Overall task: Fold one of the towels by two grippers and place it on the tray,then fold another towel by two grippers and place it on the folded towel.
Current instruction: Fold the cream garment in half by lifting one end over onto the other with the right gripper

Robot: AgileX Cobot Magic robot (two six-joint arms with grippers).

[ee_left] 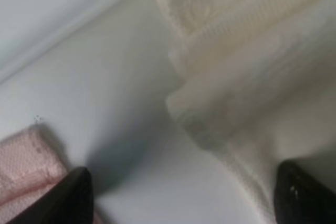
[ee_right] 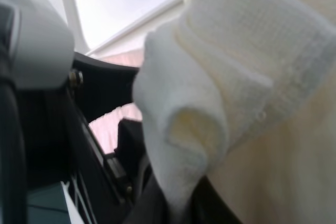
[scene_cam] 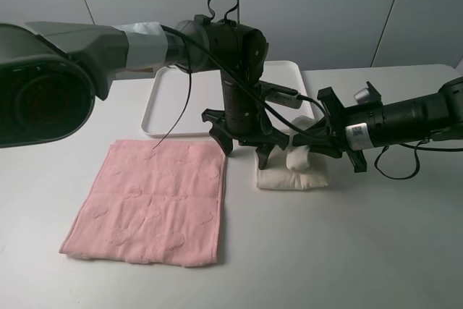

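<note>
The cream-white towel (scene_cam: 293,173) lies bunched and partly folded on the table, just in front of the white tray (scene_cam: 166,106). My right gripper (scene_cam: 307,144) reaches in from the right and is shut on a raised fold of this towel (ee_right: 220,103). Over the towel's left edge my left gripper (scene_cam: 242,144) points down, open and holding nothing. In the left wrist view its black fingertips (ee_left: 73,192) straddle bare table and the cream towel's edge (ee_left: 252,77). The pink towel (scene_cam: 152,204) lies flat and unfolded at the front left, and its corner (ee_left: 26,166) shows by one fingertip.
The tray holds nothing and its rim (ee_left: 52,30) runs just behind the left gripper. The left arm's black body (ee_right: 105,103) sits close beside the held fold. A large rounded joint of the left arm blocks the far left of the exterior view.
</note>
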